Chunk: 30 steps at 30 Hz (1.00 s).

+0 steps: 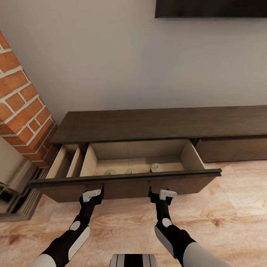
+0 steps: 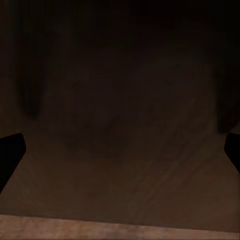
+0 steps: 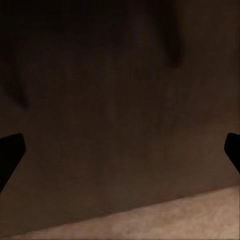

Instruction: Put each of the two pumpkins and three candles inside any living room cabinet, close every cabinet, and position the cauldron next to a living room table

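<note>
The long dark-brown cabinet (image 1: 159,124) stands against the wall with its left drawer (image 1: 122,185) pulled wide open. Three pale candles (image 1: 129,171) show just above the drawer's front edge, inside its pale wood compartment. Both grippers are at the drawer's dark front panel: my left gripper (image 1: 94,194) at its left part, my right gripper (image 1: 160,194) at its right part. Each wrist view looks flat onto the panel, with the left fingertips (image 2: 10,155) and right fingertips (image 3: 10,152) spread wide and nothing between them. The pumpkins and the cauldron are out of view.
A red brick column (image 1: 22,107) rises at the left beside the cabinet, with a dark hearth base (image 1: 15,200) on the floor. The cabinet's right drawer (image 1: 233,148) is shut. A dark screen (image 1: 211,9) hangs on the wall above. Wooden floor (image 1: 230,207) lies in front.
</note>
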{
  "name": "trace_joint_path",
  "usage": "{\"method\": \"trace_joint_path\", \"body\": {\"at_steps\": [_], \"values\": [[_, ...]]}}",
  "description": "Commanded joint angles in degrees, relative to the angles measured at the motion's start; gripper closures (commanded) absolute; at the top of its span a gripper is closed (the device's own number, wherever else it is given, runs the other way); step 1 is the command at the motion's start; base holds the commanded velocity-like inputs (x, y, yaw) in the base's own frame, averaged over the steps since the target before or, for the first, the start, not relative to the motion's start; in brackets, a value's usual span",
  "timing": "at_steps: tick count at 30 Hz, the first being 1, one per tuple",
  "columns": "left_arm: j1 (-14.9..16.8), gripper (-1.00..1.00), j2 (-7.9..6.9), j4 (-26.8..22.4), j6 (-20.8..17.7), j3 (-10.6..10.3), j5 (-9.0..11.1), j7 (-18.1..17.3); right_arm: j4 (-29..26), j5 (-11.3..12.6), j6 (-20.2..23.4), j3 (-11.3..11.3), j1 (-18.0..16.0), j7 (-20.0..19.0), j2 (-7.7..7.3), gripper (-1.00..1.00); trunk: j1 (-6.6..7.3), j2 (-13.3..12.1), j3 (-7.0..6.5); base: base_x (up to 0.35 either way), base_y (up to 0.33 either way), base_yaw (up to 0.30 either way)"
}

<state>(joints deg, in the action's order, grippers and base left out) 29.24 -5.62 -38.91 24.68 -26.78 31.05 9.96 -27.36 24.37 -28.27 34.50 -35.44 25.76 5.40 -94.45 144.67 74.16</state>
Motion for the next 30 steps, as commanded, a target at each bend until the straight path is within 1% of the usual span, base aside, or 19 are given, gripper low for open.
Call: {"method": "trace_joint_path", "body": {"at_steps": [1, 30], "values": [[0.06, -1.00, -0.09, -0.03, 0.28, -0.46, 0.34, 0.50, 0.03, 0.50, -0.29, 0.48, -0.07, 0.34, -0.04, -1.00, 0.00, 0.02, 0.04, 0.165, 0.000, 0.000], [0.08, -1.00, 0.00, -0.03, 0.28, -0.55, 0.41, 0.49, -0.06, 0.54, -0.22, 0.48, -0.07, 0.27, -0.04, -1.00, 0.00, 0.02, 0.04, 0.332, 0.000, 0.000]]}}
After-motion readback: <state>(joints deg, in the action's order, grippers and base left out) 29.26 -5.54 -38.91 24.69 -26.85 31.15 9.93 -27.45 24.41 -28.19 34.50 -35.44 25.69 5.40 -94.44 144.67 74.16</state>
